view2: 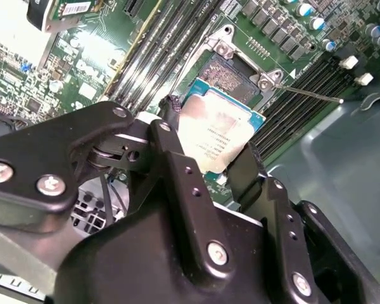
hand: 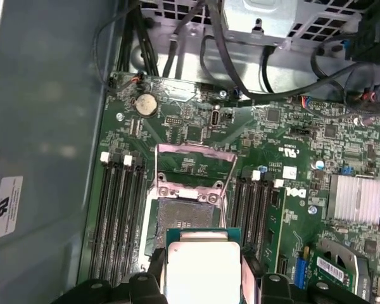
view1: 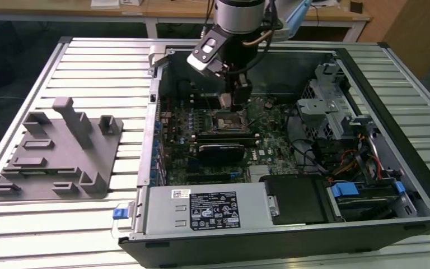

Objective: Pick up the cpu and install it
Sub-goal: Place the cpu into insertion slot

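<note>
Open computer case [view1: 394, 73] on the slatted surface [view1: 88, 61]. Over the green motherboard [view1: 275, 120], the arm's tool [view2: 209, 144] hangs above the open socket [hand: 183, 212]. Its black fingers [view2: 171, 142] are clamped on opposite edges of the silver-topped cpu [view2: 218, 136], which is held just above that socket.
</note>
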`<state>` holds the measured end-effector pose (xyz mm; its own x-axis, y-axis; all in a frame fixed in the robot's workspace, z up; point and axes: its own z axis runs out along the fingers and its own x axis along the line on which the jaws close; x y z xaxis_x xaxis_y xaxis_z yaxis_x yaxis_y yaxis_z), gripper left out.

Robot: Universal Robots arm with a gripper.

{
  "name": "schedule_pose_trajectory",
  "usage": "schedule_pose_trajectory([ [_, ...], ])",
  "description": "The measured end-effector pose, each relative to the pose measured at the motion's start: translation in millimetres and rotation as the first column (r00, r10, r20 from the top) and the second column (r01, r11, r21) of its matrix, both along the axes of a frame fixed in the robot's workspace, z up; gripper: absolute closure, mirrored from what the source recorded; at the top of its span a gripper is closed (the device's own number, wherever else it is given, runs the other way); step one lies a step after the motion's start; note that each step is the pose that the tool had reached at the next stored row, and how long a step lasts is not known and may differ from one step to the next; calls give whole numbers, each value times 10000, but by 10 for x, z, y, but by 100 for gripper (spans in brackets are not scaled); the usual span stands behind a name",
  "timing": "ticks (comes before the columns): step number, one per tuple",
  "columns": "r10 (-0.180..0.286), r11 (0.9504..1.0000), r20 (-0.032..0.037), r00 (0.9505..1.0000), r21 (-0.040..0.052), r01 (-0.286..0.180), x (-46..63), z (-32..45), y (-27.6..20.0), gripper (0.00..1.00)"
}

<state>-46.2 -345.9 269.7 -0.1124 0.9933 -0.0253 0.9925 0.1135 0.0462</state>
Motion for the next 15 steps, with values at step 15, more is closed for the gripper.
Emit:
schedule_pose_trajectory([
  [15,-924,9957,1,9957,2,924,0,-11,1,45],
])
